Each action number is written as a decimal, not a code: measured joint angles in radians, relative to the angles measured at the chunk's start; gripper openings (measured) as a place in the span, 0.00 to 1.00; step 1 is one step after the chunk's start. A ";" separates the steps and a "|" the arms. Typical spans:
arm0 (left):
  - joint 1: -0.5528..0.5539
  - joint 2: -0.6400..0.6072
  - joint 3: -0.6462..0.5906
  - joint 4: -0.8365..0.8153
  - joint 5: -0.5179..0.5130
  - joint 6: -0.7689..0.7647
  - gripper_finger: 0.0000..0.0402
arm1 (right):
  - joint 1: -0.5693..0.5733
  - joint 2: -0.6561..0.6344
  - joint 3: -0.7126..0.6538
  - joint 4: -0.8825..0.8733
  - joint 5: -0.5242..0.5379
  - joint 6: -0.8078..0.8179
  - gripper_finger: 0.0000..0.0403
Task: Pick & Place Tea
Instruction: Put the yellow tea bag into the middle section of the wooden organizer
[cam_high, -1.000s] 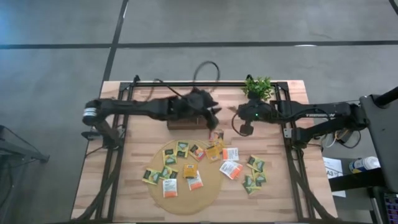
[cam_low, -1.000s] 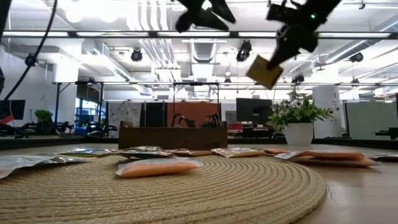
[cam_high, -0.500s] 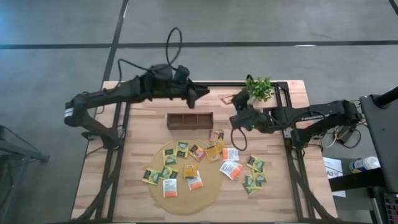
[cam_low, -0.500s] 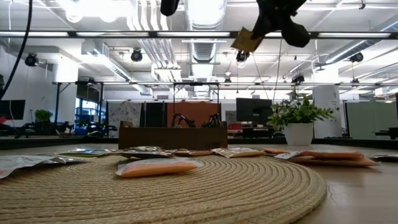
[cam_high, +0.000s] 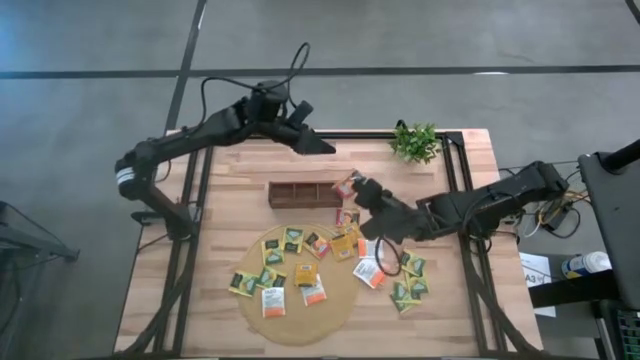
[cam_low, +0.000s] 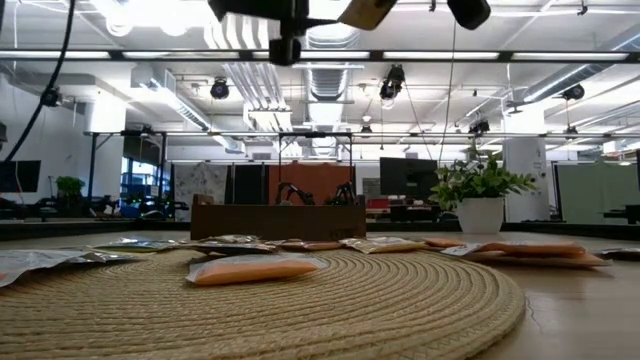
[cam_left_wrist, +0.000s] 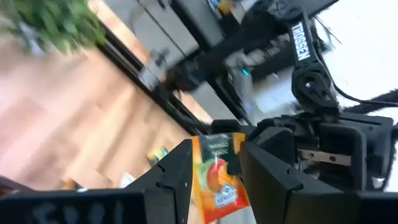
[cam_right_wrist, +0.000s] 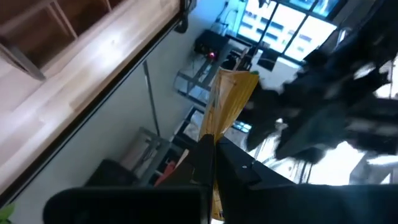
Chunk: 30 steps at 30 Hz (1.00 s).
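My right gripper (cam_high: 357, 188) is shut on one tea sachet (cam_high: 345, 184), orange and red, above the right end of the dark brown tray (cam_high: 300, 193). The same sachet (cam_right_wrist: 227, 96) shows edge-on in the right wrist view. My left gripper (cam_high: 325, 146) hangs open past the tray's far side, apart from that sachet in the high view. In the left wrist view the sachet (cam_left_wrist: 217, 177) shows in the gap between the left fingers. Several more sachets (cam_high: 290, 262) lie flat on the round tan mat (cam_high: 300, 322), and others (cam_high: 405, 280) on the wood to its right. My right gripper pinches the sachet between its two fingers by one end (cam_right_wrist: 214, 127). The rest sticks out past the fingertips (cam_right_wrist: 205, 149). The fingers come roughly level from the table's right. The sachet is lifted clear of the table and the tray.
A small green plant (cam_high: 415, 140) in a white pot stands at the far right. Black rails (cam_high: 460, 230) run along the table's left and right sides. Bare wood lies left of the tray and the mat.
My left gripper has swung from above the tray toward the table's far edge and has risen. My right gripper has carried the sachet from near the plant toward the tray's right end, rising and rolling, so the sachet has turned about with it.
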 joint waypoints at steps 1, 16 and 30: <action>0.011 0.014 0.000 0.002 0.053 -0.008 0.32 | 0.008 0.010 0.007 -0.001 0.002 0.000 0.02; -0.001 0.138 0.000 0.097 0.317 -0.119 0.32 | 0.027 0.037 0.022 0.011 0.135 -0.006 0.02; -0.009 0.185 0.000 0.140 0.281 -0.136 0.32 | 0.025 0.037 0.022 0.038 0.151 -0.013 0.02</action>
